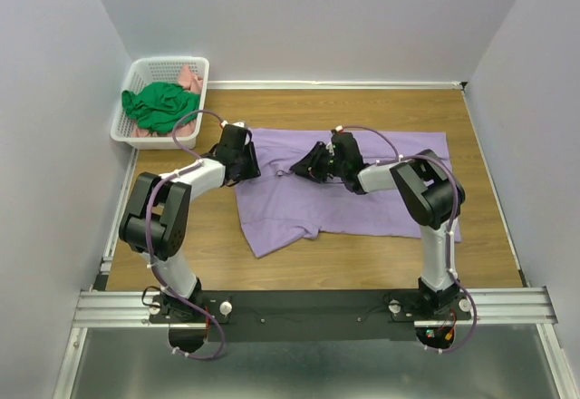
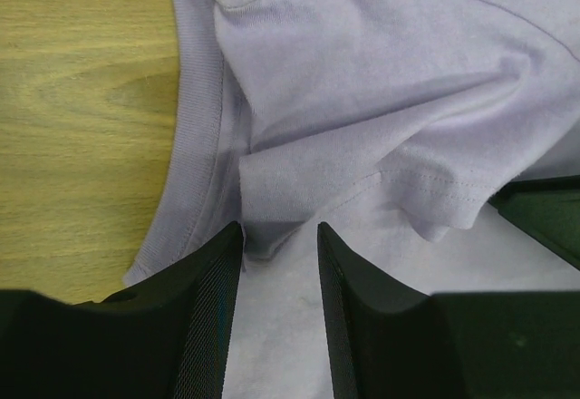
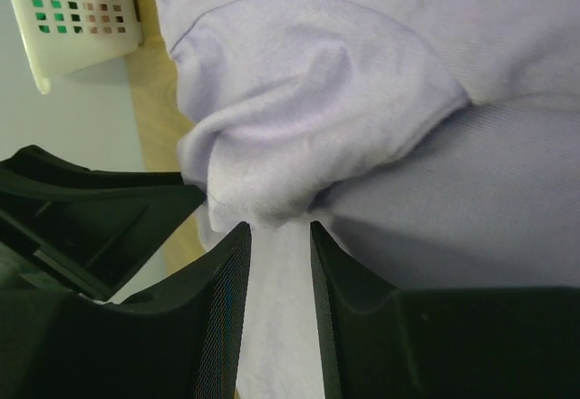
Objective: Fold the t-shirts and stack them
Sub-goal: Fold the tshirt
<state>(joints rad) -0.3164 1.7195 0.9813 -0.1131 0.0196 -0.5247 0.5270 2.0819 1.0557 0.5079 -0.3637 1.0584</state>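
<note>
Surface: wooden table (image 1: 362,258), grey walls.
Basket: white plastic lattice basket (image 1: 168,59) holds bright green tee (image 1: 159,107) and salmon-pink tee (image 1: 188,77).
Shirt: large lavender-purple cloth t-shirt (image 1: 381,199), spread right of basket.
Left gripper (image 2: 279,231): half open, astride a fold.
Right gripper (image 3: 278,228): nipping bunched lavender cloth.
Progress: we judge nothing folded or stacked.

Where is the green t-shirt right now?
In the top view, the green t-shirt lies bunched in the white basket at the table's far left corner, on top of a pink t-shirt, apart from the spread lavender t-shirt.
</note>
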